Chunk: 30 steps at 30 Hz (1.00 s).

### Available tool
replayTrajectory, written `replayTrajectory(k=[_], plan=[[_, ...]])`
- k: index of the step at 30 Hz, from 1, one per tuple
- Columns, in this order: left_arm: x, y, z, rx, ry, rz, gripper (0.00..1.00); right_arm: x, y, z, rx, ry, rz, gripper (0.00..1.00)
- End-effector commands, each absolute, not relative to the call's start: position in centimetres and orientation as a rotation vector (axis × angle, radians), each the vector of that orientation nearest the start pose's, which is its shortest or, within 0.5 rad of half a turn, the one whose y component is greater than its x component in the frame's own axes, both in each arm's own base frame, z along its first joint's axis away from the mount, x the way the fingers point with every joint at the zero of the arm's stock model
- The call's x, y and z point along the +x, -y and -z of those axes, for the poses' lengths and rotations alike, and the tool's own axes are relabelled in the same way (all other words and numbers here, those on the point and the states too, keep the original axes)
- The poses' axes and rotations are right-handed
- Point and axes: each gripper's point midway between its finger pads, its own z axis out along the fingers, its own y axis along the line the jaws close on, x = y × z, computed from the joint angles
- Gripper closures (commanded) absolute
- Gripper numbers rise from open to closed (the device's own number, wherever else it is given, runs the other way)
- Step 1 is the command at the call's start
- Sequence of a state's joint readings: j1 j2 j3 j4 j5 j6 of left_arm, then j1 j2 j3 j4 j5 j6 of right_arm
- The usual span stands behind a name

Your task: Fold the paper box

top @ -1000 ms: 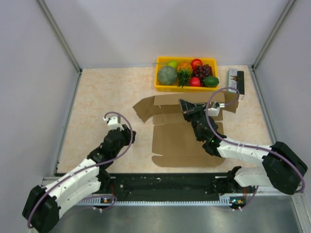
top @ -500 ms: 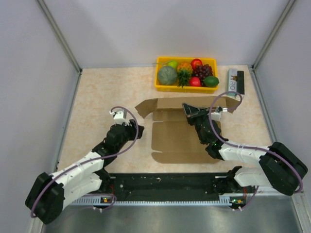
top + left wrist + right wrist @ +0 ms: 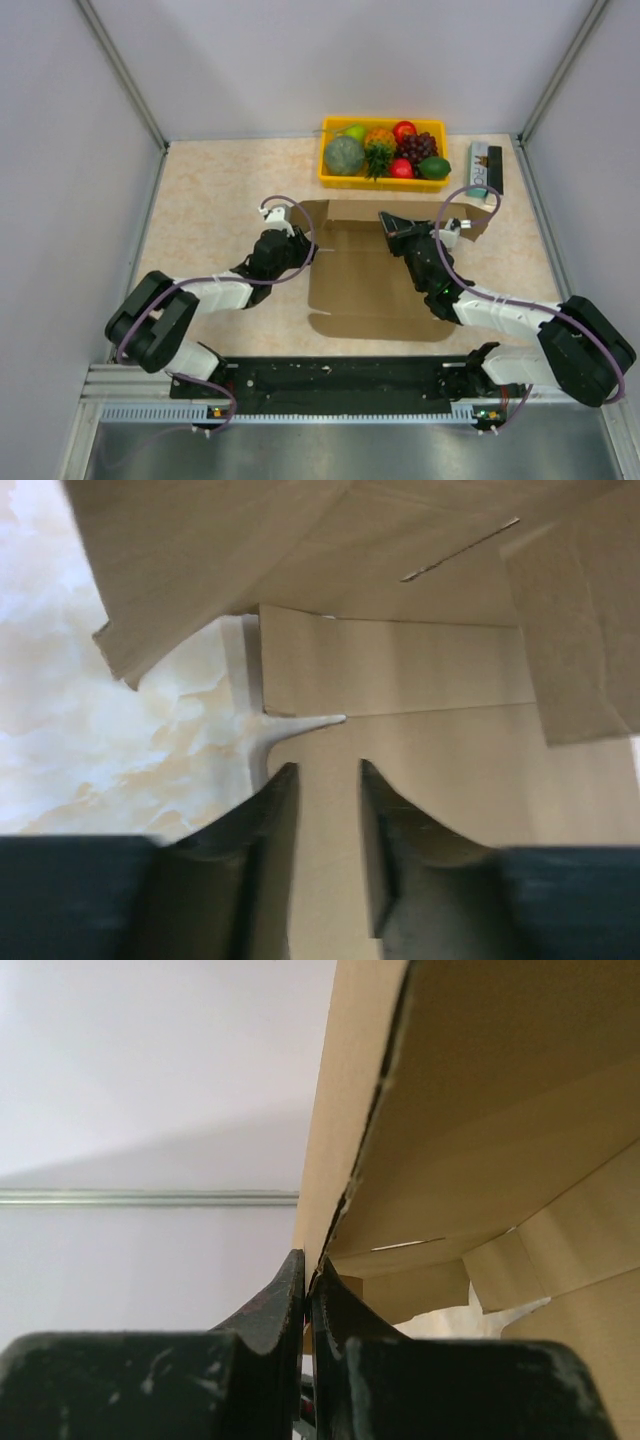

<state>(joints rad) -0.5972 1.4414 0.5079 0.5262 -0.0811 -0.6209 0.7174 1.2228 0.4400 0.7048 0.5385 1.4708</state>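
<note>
The paper box is a brown die-cut cardboard sheet lying mid-table, its rear panel raised upright. My right gripper is shut on the top edge of that raised panel; in the right wrist view the jaws pinch the cardboard edge. My left gripper is at the sheet's left rear corner, beside a raised left flap. In the left wrist view it is open and empty, its fingers just over the flat cardboard.
A yellow tray of fruit stands at the back, just behind the raised panel. A small printed carton lies at the back right. Grey walls close in the left, right and back sides.
My left arm has swung right and forward from the open table to the sheet's left rear corner. The right gripper kept hold of the rear panel, which now stands more upright.
</note>
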Motion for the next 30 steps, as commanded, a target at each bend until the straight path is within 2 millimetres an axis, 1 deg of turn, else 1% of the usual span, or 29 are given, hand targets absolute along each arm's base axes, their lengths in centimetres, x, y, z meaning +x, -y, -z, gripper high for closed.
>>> replayTrajectory(k=[1, 2, 5, 6, 8, 9, 10, 12, 14, 15, 16, 18, 20, 21, 22, 24, 26, 28, 29, 30], plan=[[35.4, 23.2, -11.2, -0.201, -1.927, 0.694, 0.74, 33.3, -21.8, -21.3, 1.040, -1.475, -1.200, 1.00], [35.1, 22.8, -10.5, -0.229, -1.942, 0.689, 0.76, 33.3, -21.8, -21.2, 1.042, -1.477, -1.200, 1.00], [35.4, 23.1, -10.2, -0.238, -1.914, 0.708, 0.78, 33.4, -21.9, -21.5, 1.035, -1.474, -1.208, 1.00], [35.6, 23.1, -9.3, -0.243, -1.937, 0.699, 0.78, 33.3, -22.0, -21.5, 1.032, -1.478, -1.208, 1.00], [36.0, 23.2, -9.0, -0.269, -1.942, 0.695, 0.77, 33.4, -22.0, -21.4, 1.037, -1.477, -1.216, 1.00], [36.1, 23.2, -8.4, -0.277, -1.950, 0.686, 0.75, 33.4, -22.1, -21.3, 1.038, -1.479, -1.217, 1.00], [36.3, 23.1, -8.4, -0.288, -1.948, 0.680, 0.71, 33.4, -22.0, -21.2, 1.043, -1.478, -1.218, 1.00], [36.6, 22.8, -7.7, -0.298, -1.960, 0.641, 0.69, 33.3, -22.0, -21.3, 1.042, -1.479, -1.217, 1.00], [37.0, 22.6, -7.7, -0.309, -1.960, 0.617, 0.63, 33.3, -22.0, -21.2, 1.044, -1.480, -1.219, 1.00], [37.2, 22.7, -7.3, -0.304, -1.967, 0.610, 0.61, 33.3, -22.0, -21.2, 1.043, -1.482, -1.216, 1.00], [37.6, 23.0, -7.6, -0.298, -1.952, 0.617, 0.59, 33.3, -21.9, -21.1, 1.044, -1.483, -1.216, 1.00], [37.8, 23.5, -7.0, -0.287, -1.966, 0.630, 0.57, 33.3, -22.0, -21.0, 1.048, -1.489, -1.219, 1.00], [38.1, 24.6, -7.8, -0.272, -1.933, 0.699, 0.56, 33.3, -22.1, -21.0, 1.055, -1.488, -1.223, 1.00], [37.9, 25.4, -7.3, -0.242, -1.950, 0.737, 0.56, 33.3, -22.0, -21.2, 1.056, -1.482, -1.227, 1.00], [38.0, 25.7, -7.4, -0.242, -1.944, 0.754, 0.56, 33.4, -22.1, -21.2, 1.058, -1.484, -1.225, 1.00], [38.0, 25.7, -6.9, -0.258, -1.955, 0.752, 0.56, 33.4, -22.1, -21.3, 1.058, -1.487, -1.225, 1.00], [37.8, 25.2, -6.6, -0.277, -1.955, 0.737, 0.55, 33.4, -22.2, -21.4, 1.055, -1.487, -1.231, 1.00], [37.8, 25.0, -7.0, -0.274, -1.942, 0.731, 0.50, 33.4, -22.2, -21.4, 1.056, -1.487, -1.229, 1.00], [37.8, 24.9, -7.0, -0.270, -1.943, 0.719, 0.48, 33.4, -22.2, -21.3, 1.056, -1.490, -1.226, 1.00], [37.7, 24.6, -6.6, -0.272, -1.960, 0.698, 0.46, 33.4, -22.2, -21.2, 1.058, -1.491, -1.228, 1.00]])
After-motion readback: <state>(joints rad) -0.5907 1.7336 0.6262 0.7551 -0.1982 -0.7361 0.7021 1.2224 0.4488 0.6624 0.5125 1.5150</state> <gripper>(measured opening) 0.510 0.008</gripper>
